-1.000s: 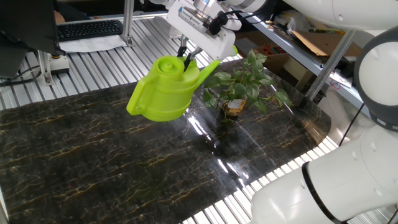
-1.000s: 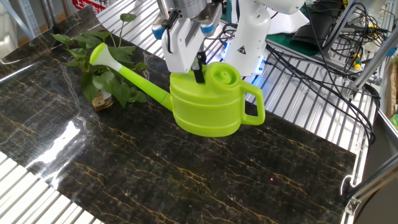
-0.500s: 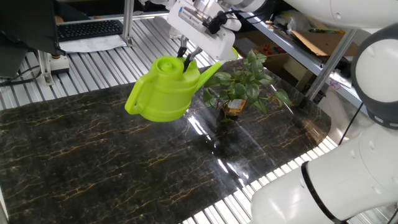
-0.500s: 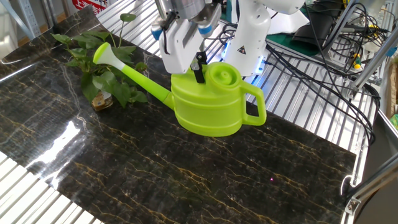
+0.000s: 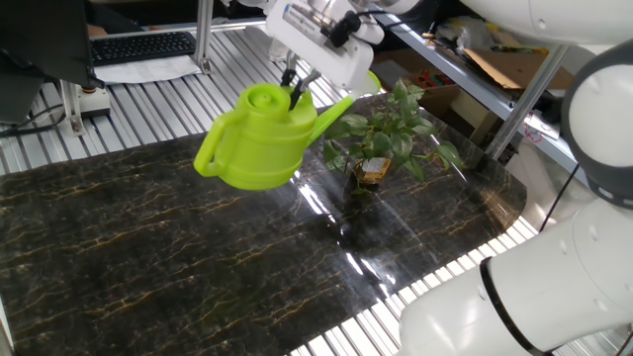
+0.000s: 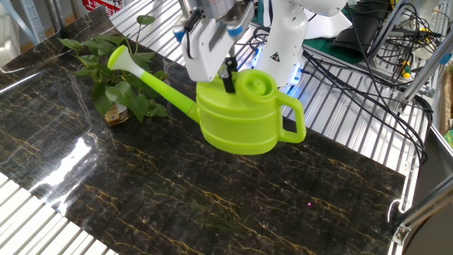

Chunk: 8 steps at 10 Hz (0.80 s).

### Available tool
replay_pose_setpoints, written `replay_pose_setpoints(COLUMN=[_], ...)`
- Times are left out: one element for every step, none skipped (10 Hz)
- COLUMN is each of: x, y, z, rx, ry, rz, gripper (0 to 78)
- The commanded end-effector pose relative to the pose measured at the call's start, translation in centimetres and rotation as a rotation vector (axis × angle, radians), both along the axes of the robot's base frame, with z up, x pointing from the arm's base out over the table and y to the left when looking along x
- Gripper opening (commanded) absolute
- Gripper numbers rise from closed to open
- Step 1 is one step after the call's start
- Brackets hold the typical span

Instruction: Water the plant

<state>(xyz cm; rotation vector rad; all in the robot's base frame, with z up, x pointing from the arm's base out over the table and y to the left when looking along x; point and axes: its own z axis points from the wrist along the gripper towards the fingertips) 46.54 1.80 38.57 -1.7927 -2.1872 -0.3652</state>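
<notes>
Lime-green can [image 6: 241, 117] hangs off the desk [image 6: 212, 205], the end effector [image 6: 228, 79] clamped on its top rim (spout reaching over the leaves). Plant [image 5: 386, 138] sits at the desk's far corner; tipping slowly should keep the stream on the pot.

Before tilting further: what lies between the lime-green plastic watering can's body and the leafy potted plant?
Only the can's own spout, reaching over the plant; the other fixed view shows it.

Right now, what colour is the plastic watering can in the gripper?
Lime green with a whitish spout head; the plastic watering can shows best in the other fixed view.
</notes>
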Motion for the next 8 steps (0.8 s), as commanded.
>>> replay_pose_setpoints(x=[-0.4,-0.4,-0.7,-0.9,-1.1,-1.3,-1.3,-1.0], y=[1.1,1.0,0.6,0.2,-0.1,-0.4,-0.5,-0.9], z=[2.2,2.3,3.7,4.7,5.5,6.1,6.2,6.8], rx=[0.006,0.017,0.067,0.079,0.086,0.098,0.104,0.114], ry=[-0.001,-0.001,0.008,0.016,0.022,0.026,0.027,0.039], rz=[-0.021,-0.024,-0.047,-0.048,-0.047,-0.044,-0.043,-0.037], gripper=[1.1,1.1,1.1,1.1,1.1,1.1,1.1,1.1])
